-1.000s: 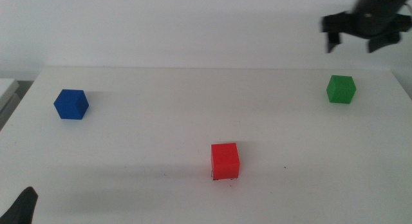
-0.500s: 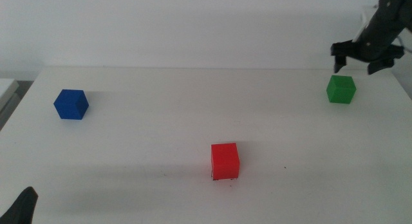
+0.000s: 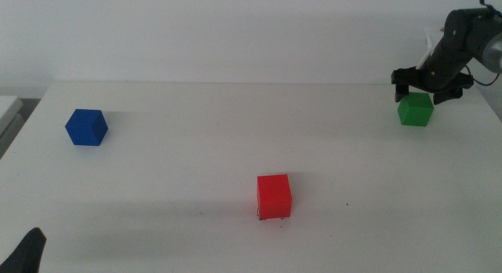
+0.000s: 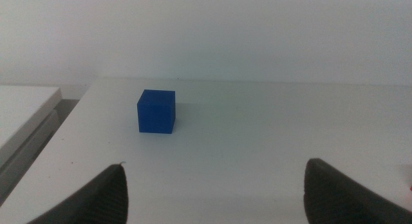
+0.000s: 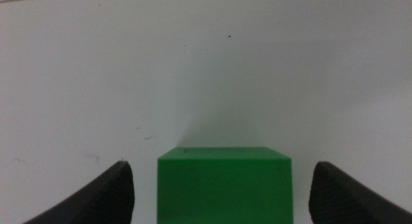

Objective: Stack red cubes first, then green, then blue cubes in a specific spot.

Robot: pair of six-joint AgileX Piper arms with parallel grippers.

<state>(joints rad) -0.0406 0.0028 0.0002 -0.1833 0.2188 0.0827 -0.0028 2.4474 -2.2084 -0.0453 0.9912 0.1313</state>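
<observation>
At table's far right, right gripper [image 3: 424, 83] spread wide, empty, above small matte green cube [image 3: 415, 110]. Rigid, probably light; grip two opposite flat faces, squarely centred.

Right end effector [image 3: 427, 89] spread just above green cube [image 3: 415, 110], far right.

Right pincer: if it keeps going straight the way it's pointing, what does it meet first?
The green cube. The right pincer is open just above it, a jaw on either side with gaps. Likely the cube enters between the jaws, then the tips reach the table; depth is unclear.
</observation>
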